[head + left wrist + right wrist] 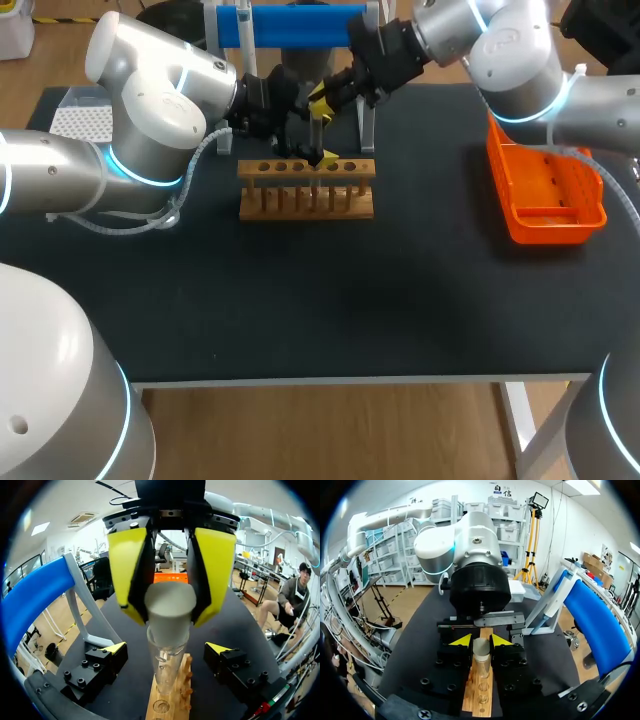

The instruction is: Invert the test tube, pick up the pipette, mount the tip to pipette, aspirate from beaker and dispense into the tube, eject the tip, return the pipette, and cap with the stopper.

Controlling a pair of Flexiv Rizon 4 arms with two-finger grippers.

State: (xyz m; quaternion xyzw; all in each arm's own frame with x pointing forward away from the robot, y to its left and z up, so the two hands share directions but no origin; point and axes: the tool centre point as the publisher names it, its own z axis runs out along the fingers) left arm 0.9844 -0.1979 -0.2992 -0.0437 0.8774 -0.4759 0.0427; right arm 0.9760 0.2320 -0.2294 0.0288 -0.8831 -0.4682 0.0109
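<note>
So, the tube [167, 662] was clear glass and stood upright in a hole of the wooden rack [165, 705], straight under the right claw [169, 619]. A white stopper [169, 602] sat right at its mouth, wide end up and narrowing down into the glass. Couldn't tell if there was any liquid in there.

The right claw was clamped on the stopper. One fat yellow finger [125, 565] pressed on each side of it, so the gap between them was just the stopper's width. The right wrist view agreed, with both yellow tips snug against the white plug and the rack running out beneath them.

The left claw [167, 647] faced it from the other side and was spread wide. Its two yellow tips were well apart, with the tube standing between them, and neither tip touched the glass or anything else. It held nothing.

From the head view both claws met over the rack, about the middle of the dark table [300, 300]. A blue bar on a stand [290, 25] was just beyond them. An orange tray [545, 190] lay well apart from both claws, on the right arm's side.
</note>
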